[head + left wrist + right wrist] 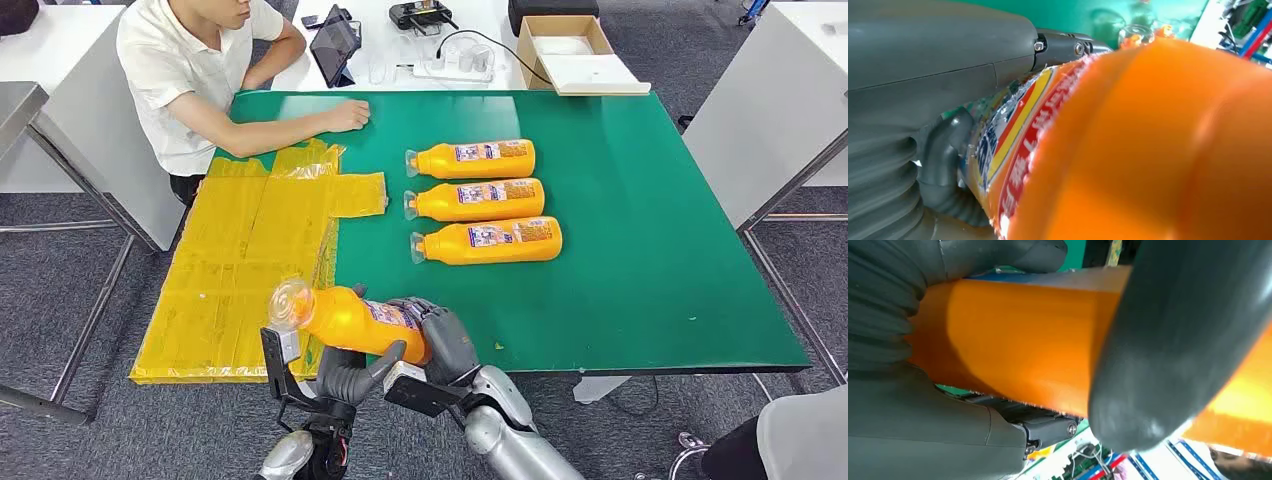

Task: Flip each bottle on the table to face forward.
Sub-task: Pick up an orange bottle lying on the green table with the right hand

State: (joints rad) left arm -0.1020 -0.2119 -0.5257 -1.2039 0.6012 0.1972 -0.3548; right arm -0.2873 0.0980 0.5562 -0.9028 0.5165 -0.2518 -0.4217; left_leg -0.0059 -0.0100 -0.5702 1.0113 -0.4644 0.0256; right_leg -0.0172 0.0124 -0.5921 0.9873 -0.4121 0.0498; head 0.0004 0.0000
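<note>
Three orange bottles lie side by side on the green table [650, 250], labels up and clear caps pointing left: the far one [472, 158], the middle one [476, 199] and the near one [488, 240]. A fourth orange bottle [350, 318] is held above the table's front edge, its clear cap tilted up to the left. My left hand [345, 372] grips it from below, and my right hand [450, 345] wraps its base end. Up close, the bottle's label [1013, 130] lies against my left hand [923, 75]. A thick thumb [1168, 340] of my left hand presses across the bottle's orange body [1023, 335].
A yellow plastic sheet [250, 250] covers the table's left part and hangs over the front edge. A person in a white shirt [190, 70] sits at the far left with a hand [350, 115] on the table. Beyond stand a tablet [333, 45] and a cardboard box [565, 45].
</note>
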